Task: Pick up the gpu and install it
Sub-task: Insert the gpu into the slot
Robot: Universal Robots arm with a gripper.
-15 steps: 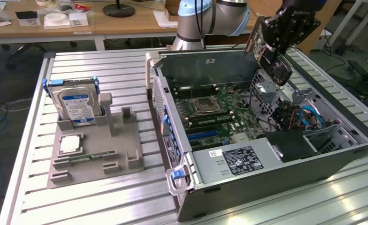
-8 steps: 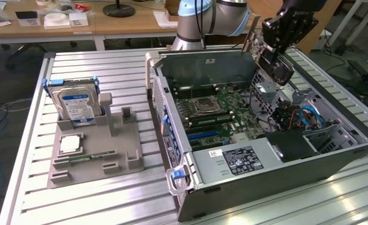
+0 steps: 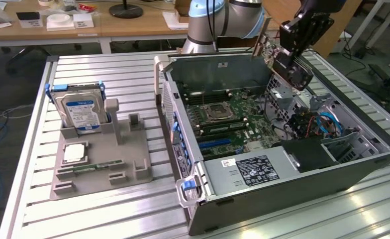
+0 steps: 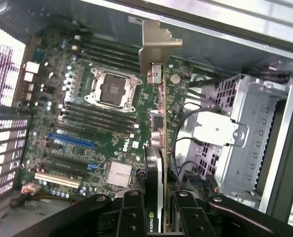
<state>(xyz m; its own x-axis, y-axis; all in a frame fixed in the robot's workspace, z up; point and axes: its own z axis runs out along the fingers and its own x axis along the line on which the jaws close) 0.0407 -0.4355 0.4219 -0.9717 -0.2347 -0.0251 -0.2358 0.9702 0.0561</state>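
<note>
The gpu (image 3: 292,67) hangs in the air above the far right corner of the open computer case (image 3: 354,167), tilted, its black cooler facing the exterior camera. My gripper (image 3: 301,31) is shut on its upper edge. In the wrist view the gpu (image 4: 155,148) appears edge-on between my black fingers (image 4: 131,215), its pale metal bracket (image 4: 155,47) pointing away from the camera. Below it lies the green motherboard (image 4: 107,123) with a blue slot (image 4: 71,141) and an empty processor socket (image 4: 111,89).
A metal drive cage (image 4: 245,138) with cables stands inside the case beside the gpu. On the exterior view's left, a grey fixture (image 3: 125,149) holds a silver hard drive (image 3: 81,112), a processor (image 3: 73,153) and a memory stick (image 3: 92,168). Desks stand behind the table.
</note>
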